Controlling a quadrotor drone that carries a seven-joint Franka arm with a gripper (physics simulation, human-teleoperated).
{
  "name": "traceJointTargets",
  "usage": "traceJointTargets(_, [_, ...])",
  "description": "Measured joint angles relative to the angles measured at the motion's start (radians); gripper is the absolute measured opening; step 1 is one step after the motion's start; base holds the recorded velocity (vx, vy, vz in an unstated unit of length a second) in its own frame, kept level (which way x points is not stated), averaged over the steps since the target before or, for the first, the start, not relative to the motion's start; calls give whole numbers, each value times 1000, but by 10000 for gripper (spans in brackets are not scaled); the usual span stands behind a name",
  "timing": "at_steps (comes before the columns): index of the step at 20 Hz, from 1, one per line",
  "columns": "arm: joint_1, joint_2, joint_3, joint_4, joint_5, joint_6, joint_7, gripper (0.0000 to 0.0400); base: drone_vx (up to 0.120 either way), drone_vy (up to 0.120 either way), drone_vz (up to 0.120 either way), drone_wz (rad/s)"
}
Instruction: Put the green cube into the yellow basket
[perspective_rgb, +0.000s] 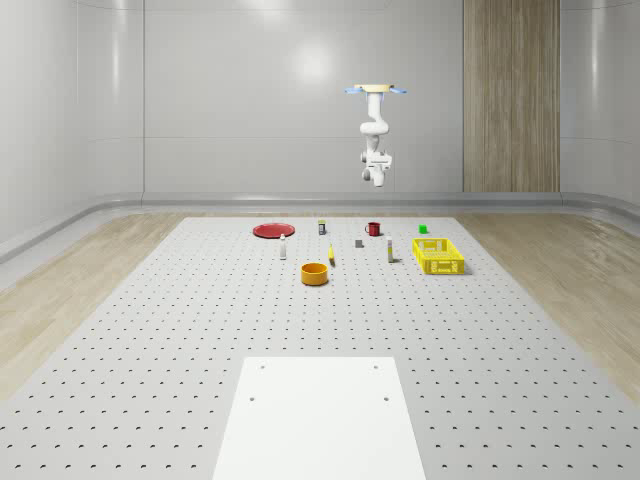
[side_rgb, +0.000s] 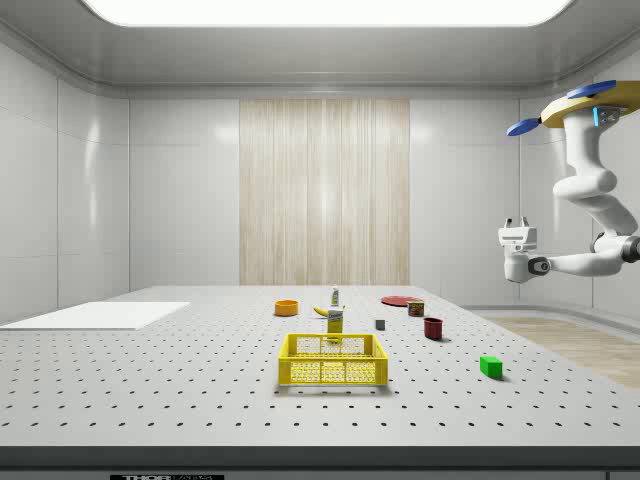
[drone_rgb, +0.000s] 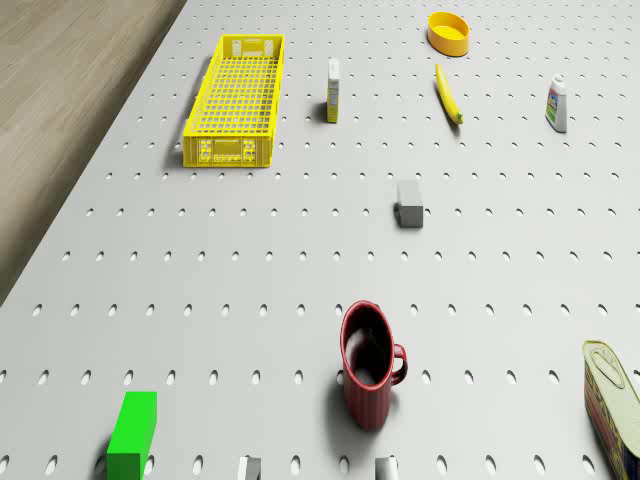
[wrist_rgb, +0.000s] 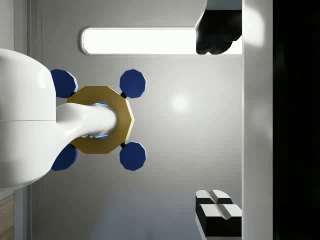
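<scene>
The green cube (perspective_rgb: 423, 229) sits alone near the table's (perspective_rgb: 150, 340) far edge, just beyond the short end of the yellow basket (perspective_rgb: 438, 256) and apart from it, with a red mug (drone_rgb: 368, 362) to one side. We hover high above the table's far edge, the gripper (side_rgb: 517, 226) well above the cube and turned upward toward the ceiling, its fingers (wrist_rgb: 217, 210) spread apart. We judge the approach has barely begun: swing the wrist downward first, descend straight over the cube, stay clear of the mug, then close.
</scene>
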Motion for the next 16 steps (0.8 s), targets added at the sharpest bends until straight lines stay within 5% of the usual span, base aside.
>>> traceJointTargets(8, [-3, 40, 2, 170, 1, -124, -2, 400, 105, 115, 0, 0])
traceJointTargets(16, [-5, 79, 3, 273, 2, -182, -3, 400, 120, 120, 0, 0])
